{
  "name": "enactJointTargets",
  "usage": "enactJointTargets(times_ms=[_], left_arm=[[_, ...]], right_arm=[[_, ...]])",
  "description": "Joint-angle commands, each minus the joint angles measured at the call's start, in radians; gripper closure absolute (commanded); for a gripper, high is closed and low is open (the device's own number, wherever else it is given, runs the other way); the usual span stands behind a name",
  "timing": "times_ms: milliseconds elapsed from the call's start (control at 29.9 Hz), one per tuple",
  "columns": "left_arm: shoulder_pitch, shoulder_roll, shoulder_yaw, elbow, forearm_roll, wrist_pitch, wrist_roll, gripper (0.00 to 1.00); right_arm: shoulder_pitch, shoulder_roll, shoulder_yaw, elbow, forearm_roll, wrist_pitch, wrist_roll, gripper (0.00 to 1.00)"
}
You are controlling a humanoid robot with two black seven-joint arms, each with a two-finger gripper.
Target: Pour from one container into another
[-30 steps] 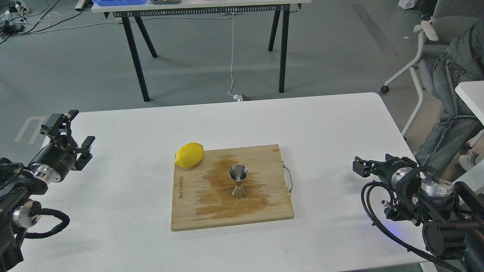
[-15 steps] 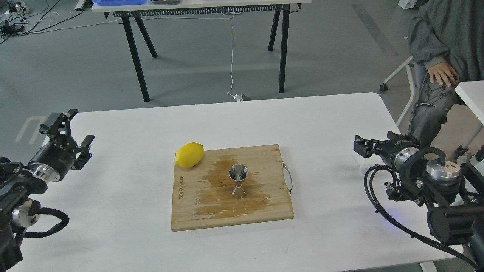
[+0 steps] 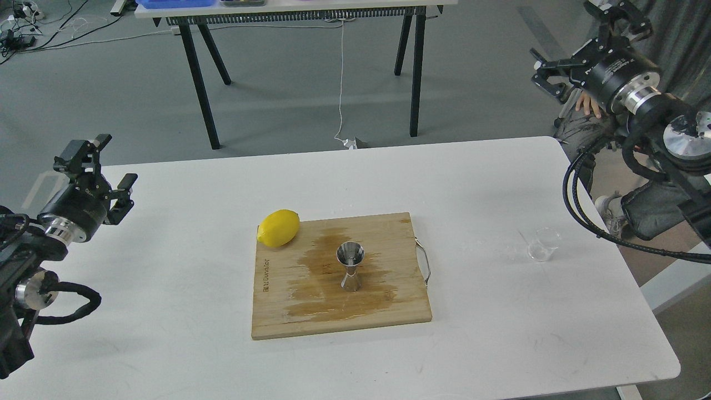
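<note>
The steel jigger [image 3: 350, 266] stands upright on the wet middle of the wooden cutting board [image 3: 289, 316]. The small clear cup [image 3: 542, 245] sits upright on the white table near its right edge, faint against the surface, with nothing touching it. My right gripper [image 3: 583, 40] is open and empty, high at the upper right, well above and behind the cup. My left gripper [image 3: 104, 168] is open and empty over the table's left edge, far from the board.
A yellow lemon [image 3: 279, 228] rests at the board's far left corner. The board has a metal handle [image 3: 424, 265] on its right side. A seated person [image 3: 644, 200] is just beyond the table's right edge. Another table [image 3: 300, 11] stands behind.
My right arm has swung up from table level to the upper right, uncovering the clear cup. My left gripper has risen slightly. The person at right has shifted.
</note>
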Motion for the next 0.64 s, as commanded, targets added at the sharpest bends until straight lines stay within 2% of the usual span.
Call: enactJointTargets(times_ms=[0, 167, 602], left_arm=[[-0.008, 0.000, 0.001, -0.015, 0.001, 0.000, 0.000, 0.01], [0.007, 0.000, 0.002, -0.041, 0.004, 0.000, 0.000, 0.01], [-0.007, 0.000, 0.001, -0.069, 0.004, 0.000, 0.000, 0.01]], right_arm=[[0.041, -0.002, -0.036, -0.108, -0.029, 0.169, 0.001, 0.01], [0.060, 0.010, -0.039, -0.180, -0.080, 0.169, 0.001, 0.01], [0.054, 0.013, -0.025, -0.180, -0.083, 0.169, 0.012, 0.01]])
